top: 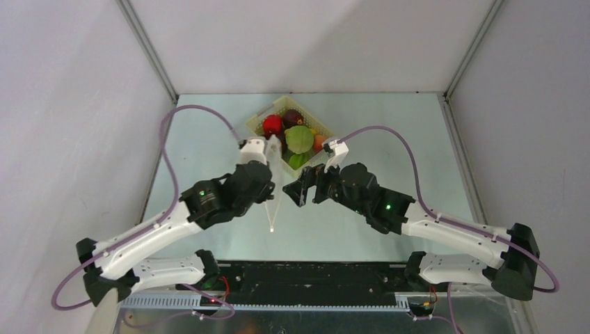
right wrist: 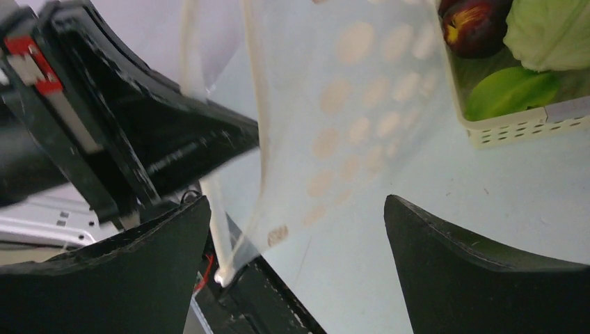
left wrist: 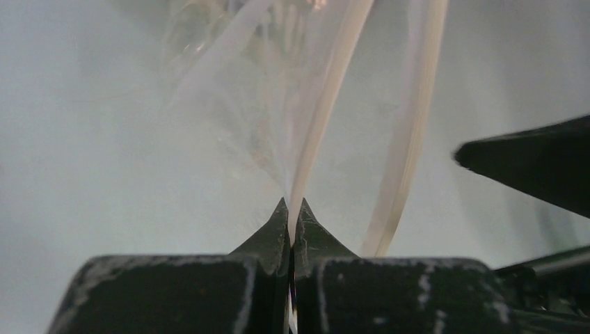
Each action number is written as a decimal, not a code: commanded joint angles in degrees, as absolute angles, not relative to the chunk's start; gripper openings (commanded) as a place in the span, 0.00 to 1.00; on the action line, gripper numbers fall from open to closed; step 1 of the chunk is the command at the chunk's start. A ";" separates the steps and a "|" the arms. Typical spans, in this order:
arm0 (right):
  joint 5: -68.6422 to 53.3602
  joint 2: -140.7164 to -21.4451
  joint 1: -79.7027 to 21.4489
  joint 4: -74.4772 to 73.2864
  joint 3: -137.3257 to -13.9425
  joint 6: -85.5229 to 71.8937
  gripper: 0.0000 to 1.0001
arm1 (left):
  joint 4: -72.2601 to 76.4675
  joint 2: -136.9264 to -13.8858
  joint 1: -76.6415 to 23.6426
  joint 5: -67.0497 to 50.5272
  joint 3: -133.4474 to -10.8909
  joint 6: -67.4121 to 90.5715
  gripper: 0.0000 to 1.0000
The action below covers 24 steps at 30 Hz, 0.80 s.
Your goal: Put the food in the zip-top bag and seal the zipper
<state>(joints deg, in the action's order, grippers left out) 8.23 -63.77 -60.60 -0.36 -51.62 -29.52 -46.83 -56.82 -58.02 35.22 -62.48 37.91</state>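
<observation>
Pinching the zip-top bag (right wrist: 348, 125) by its edge in my left hand (left wrist: 292, 207), I reckon my spread right hand (right wrist: 296, 209) must next catch the other lip, food (top: 299, 139) waiting at twelve o'clock.

I sit at the near edge of a flat, pale green table (top: 334, 240). Plain light grey walls (top: 62, 104) stand close on its left, right and far sides. Thin silver metal posts (top: 148, 52) rise from the two far corners. A long black bar (top: 313, 278) lies along the near edge. The light is soft.
</observation>
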 commanded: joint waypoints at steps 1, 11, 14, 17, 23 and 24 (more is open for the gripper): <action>14.78 -65.69 -60.91 4.56 -53.68 -35.83 0.99 | -37.65 -60.52 -58.27 25.52 -63.49 36.33 0.00; 28.30 -65.85 -60.99 -8.43 -53.70 -39.40 0.99 | -32.08 -65.10 -58.27 19.34 -62.86 37.25 0.00; 30.34 -66.23 -60.96 -10.19 -53.70 -39.82 1.00 | -31.04 -64.37 -58.32 18.57 -61.89 37.44 0.00; 31.09 -67.13 -60.99 -11.46 -53.70 -40.42 0.99 | -30.90 -63.39 -58.30 18.87 -61.20 38.00 0.00; 29.80 -69.86 -60.98 -11.58 -53.70 -39.86 0.71 | -33.27 -60.84 -58.29 21.93 -61.06 38.89 0.00; 29.45 -70.16 -60.95 -11.49 -53.70 -39.53 0.63 | -34.90 -60.15 -58.30 23.09 -61.11 39.17 0.00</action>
